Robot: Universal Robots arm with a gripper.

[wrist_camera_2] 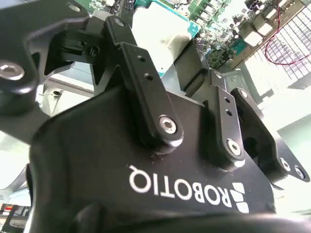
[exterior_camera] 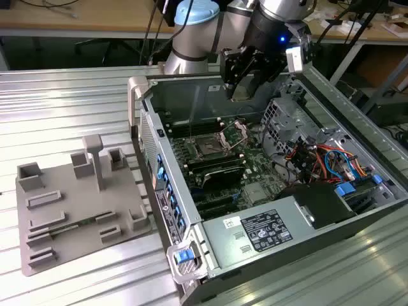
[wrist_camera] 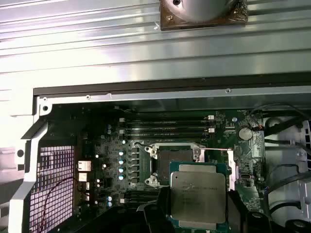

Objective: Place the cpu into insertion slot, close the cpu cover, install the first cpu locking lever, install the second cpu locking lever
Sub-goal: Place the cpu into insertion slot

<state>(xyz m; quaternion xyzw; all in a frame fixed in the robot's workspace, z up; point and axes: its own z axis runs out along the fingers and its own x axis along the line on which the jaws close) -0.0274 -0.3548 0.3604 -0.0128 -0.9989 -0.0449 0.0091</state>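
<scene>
Held the cpu (wrist_camera: 198,196) flat between jaws clamped on its edges, gripper (exterior_camera: 244,91) hovering well above the insertion slot (exterior_camera: 209,148), with cpu cover (exterior_camera: 234,132) raised open beside that slot

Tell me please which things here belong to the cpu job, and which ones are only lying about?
For the job: gripper shut on the cpu; insertion slot, empty; cpu cover, open.
Only lying about: grey fixture board; memory slots; power supply; coloured cables.
</scene>
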